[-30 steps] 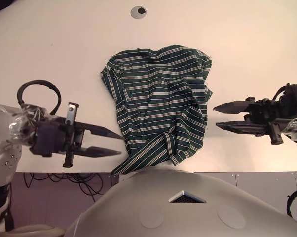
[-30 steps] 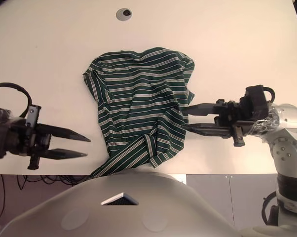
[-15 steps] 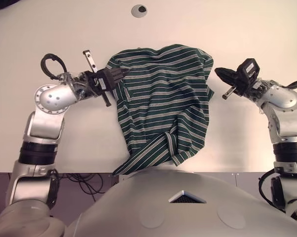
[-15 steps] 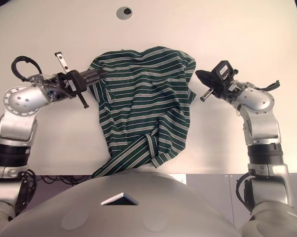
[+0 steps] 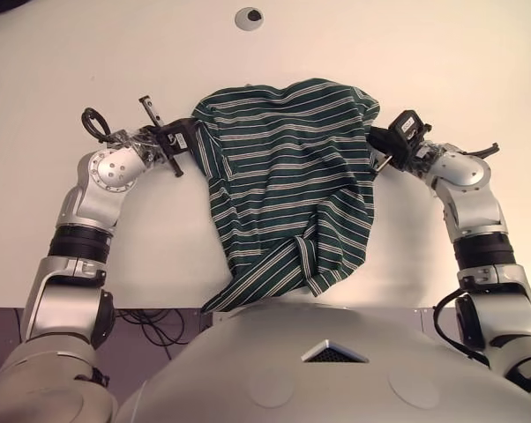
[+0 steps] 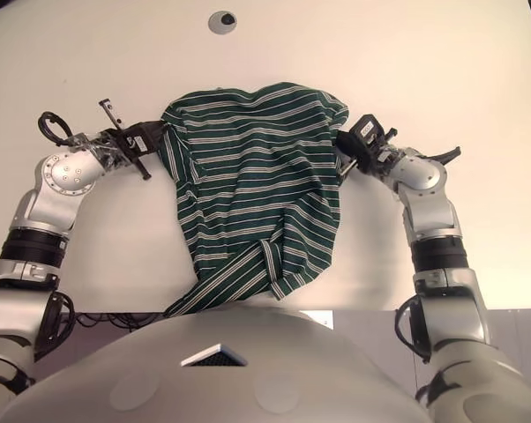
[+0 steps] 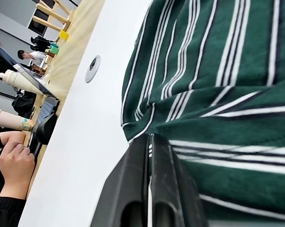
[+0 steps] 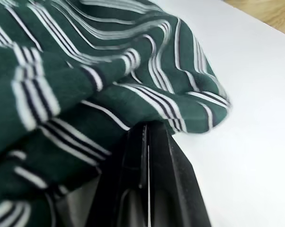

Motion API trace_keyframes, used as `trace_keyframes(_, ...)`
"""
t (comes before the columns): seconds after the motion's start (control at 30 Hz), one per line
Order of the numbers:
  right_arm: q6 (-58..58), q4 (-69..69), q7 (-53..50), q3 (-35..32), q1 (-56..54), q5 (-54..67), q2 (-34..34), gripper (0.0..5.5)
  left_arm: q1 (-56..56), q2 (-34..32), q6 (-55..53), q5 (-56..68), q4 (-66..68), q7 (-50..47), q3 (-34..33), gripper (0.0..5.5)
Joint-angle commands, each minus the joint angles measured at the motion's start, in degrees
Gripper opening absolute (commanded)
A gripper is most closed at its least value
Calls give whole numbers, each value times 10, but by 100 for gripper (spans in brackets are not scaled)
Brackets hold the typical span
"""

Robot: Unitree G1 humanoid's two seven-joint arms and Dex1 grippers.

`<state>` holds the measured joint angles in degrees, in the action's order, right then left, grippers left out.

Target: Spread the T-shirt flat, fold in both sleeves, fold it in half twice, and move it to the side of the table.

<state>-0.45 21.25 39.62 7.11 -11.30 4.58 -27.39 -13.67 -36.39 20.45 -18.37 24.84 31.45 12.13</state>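
From the head camera, the T-shirt [image 5: 287,176] is lying rumpled on the smooth, pale table [image 5: 442,53]. It is a soft knit in dark green with thin white stripes running across it. It is spanning the space between the two grippers. The left gripper [image 5: 192,134] is meeting the shirt's upper left edge, and the right gripper [image 5: 373,141] is meeting its upper right edge. The cloth is lying broad and mostly flat, with light wrinkles, between them. Well below both grippers, the fabric is narrowing and twisting into a crossed fold. One striped tail is trailing off toward the near edge of the table. A small round grey grommet [image 5: 249,18] is sitting in the tabletop beyond the shirt, well apart from either gripper.

In the left wrist view, the two long, black, tapering fingers [image 7: 135,179] are pressing together with only a hairline seam between them. Their tips are pinching the shirt's folded edge. The ribbed, striped cloth is rising in a thick roll just past the tips. Bare white table is lying beside them.

In the right wrist view, the matte black fingers [image 8: 168,179] are likewise pressing together. They are nipping the underside of a rounded, puffy fold of the shirt, which is draping over and around their tips. Glossy white tabletop is lying just beside them.
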Motion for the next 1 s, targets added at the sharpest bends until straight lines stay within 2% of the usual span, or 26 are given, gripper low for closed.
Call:
trace_keyframes(0.03,1,10,4,-8,-17,2,8,1,17,-11,-13,-15,19,22,22,3)
trace_keyframes(0.27,22,33,8,14,-26,-22,6,1,21,-20,-36,-23,22,54,47,3)
trace_keyframes(0.47,92,54,39,61,-79,-66,-7,1,16,-82,-61,-67,9,112,83,3)
trace_keyframes(0.63,116,97,52,102,-100,-125,-37,1,-2,-111,-66,-61,-12,103,63,3)
trace_keyframes(0.83,109,165,30,92,-132,-145,-67,1,-5,-146,-72,-52,-24,103,41,3)
trace_keyframes(1.0,82,203,6,92,-141,-152,-63,1,-10,-147,-65,-48,-16,86,28,3)
